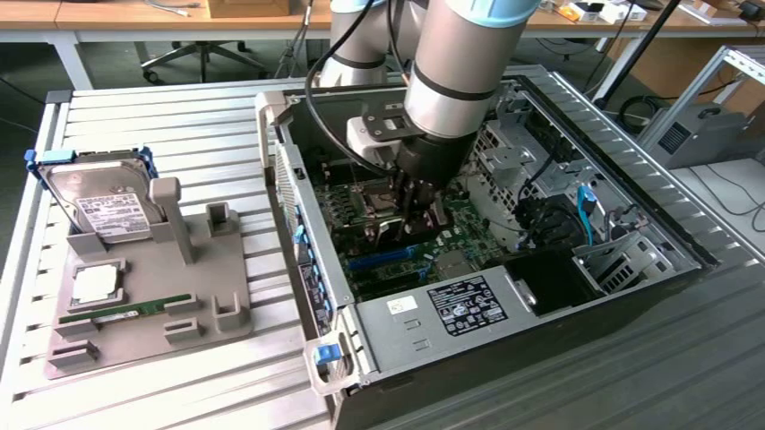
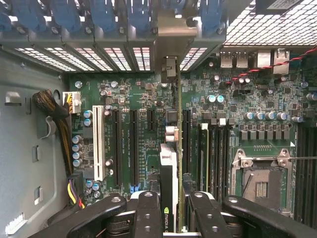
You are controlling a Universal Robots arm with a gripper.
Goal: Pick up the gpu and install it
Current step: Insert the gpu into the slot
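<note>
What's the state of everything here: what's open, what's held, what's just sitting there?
gripper: shut on the gpu, down inside the computer case.
gpu: held on edge over the motherboard.
computer case: lying on its side, open.
hard drive: propped upright in the grey stand.
memory stick: standing on its long edge in the stand.

The gpu (image 2: 168, 173) is cut off by the wrist view's edge.
</note>
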